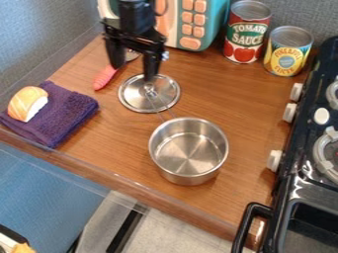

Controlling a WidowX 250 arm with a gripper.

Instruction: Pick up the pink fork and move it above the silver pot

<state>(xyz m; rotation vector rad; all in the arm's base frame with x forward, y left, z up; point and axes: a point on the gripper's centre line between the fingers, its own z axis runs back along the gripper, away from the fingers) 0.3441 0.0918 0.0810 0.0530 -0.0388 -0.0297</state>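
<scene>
We've got the gripper (pixel 135 63) over the back of the tabletop (pixel 244 101), pointing down, jaws spread well apart w/ a clear gap btwn them & nothing clamped. The pink fork (pixel 104 78) lies on the tabletop under the jaws: its pink handle sticks out below & to the viewer's left, & its grey head shows partly in the gap, behind the jaws. We can't tell if either jaw touches it

Silver pot (pixel 188 177) is upright, below the jaws in view & a bit to the viewer's right, w/ its thin handle running back up twd them, across the silver lid (pixel 135 99). That lid lies just below the jaws, btwn them & the pot

Viewer's left & lower than the jaws, we see a folded purple towel (pixel 66 107) w/ a toy salmon sushi (pixel 27 104) on it. Up to the viewer's right of the jaws: teal toy microwave (pixel 209 27), then a red-labelled can (pixel 247 34) & a yellow-labelled can (pixel 288 52). Black toy stove (pixel 300 185) is farther out that way, nearer us
</scene>
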